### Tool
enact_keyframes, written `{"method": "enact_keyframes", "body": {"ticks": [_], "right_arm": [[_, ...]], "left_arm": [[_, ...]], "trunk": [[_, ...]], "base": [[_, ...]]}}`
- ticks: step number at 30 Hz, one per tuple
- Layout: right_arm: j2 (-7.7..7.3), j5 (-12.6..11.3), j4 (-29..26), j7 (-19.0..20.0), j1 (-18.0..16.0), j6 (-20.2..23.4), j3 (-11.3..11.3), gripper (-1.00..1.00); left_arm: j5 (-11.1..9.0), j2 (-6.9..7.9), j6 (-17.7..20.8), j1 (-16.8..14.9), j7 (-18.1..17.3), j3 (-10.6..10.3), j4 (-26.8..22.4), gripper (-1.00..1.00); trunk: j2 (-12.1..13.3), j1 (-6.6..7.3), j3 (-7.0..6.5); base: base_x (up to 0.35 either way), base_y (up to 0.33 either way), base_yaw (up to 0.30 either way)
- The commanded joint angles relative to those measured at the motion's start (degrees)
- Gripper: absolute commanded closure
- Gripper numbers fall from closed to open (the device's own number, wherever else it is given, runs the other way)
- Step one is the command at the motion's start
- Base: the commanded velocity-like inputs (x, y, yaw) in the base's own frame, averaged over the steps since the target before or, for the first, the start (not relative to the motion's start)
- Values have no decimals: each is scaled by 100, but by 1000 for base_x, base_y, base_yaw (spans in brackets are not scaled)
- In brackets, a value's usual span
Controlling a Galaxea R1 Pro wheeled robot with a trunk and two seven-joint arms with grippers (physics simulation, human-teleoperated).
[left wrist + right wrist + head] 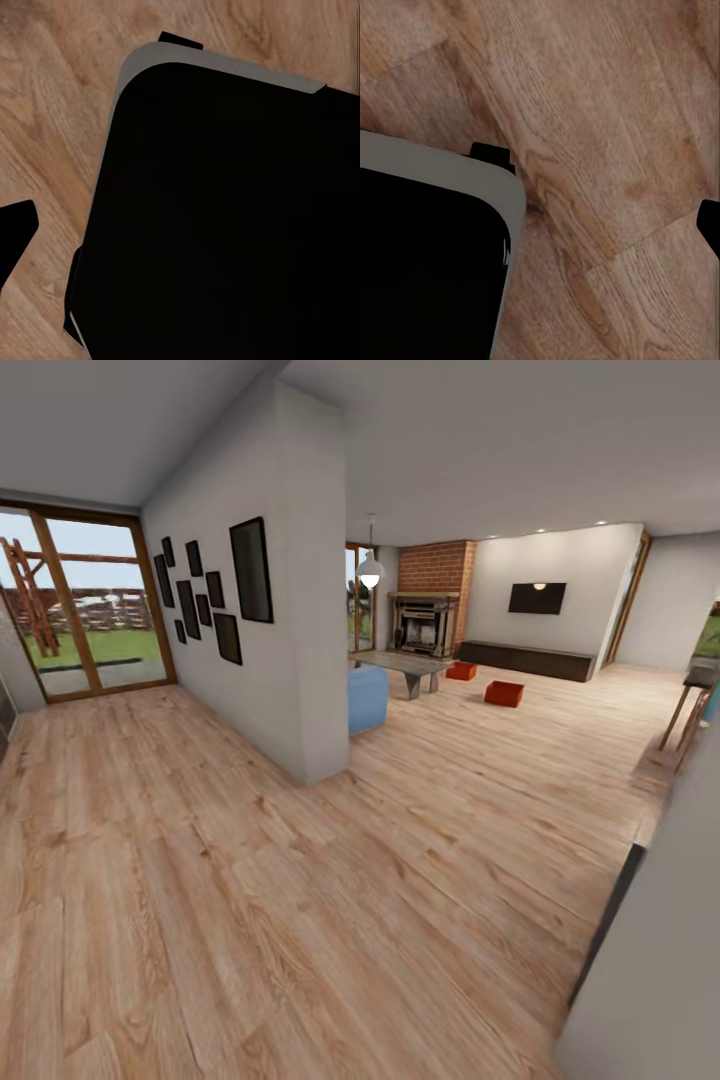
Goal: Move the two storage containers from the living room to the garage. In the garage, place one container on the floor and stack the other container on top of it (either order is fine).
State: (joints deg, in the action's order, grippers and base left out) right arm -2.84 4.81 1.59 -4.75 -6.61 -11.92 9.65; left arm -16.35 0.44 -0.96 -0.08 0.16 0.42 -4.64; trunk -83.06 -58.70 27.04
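The two storage containers (504, 693) (461, 671) sit well apart from me on the living room's wood plank floor (300, 880), near the table (405, 663) before the brick fireplace (430, 610). My wrist cameras look down past my dark base; whether either tool is open, I cannot tell.

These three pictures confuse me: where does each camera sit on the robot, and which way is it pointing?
Head view: on the robot's head, facing forward across the wood plank floor toward the brick fireplace and two storage containers; none of its body is clearly recognisable.
Left wrist view: near the left arm's fingers, looking down at floor and the robot's dark base.
Right wrist view: near the right arm's fingers, looking down likewise; a base corner shows.
Shared: both wrist views see the base and plank floor.
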Motion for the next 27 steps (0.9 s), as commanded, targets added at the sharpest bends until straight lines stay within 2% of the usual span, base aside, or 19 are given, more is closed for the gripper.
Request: {"method": "enact_keyframes", "body": {"ticks": [1,27], "right_arm": [[-1,53,17,-36,-7,-19,26,-100],[-10,46,17,-35,-7,-17,29,-100]], "left_arm": [[-23,0,-10,-1,2,2,-2,-100],[-23,12,8,-1,2,10,-2,-100]], "trunk": [[-2,-3,5],[-2,-3,5]], "base": [[324,0,0],[324,0,0]]}}
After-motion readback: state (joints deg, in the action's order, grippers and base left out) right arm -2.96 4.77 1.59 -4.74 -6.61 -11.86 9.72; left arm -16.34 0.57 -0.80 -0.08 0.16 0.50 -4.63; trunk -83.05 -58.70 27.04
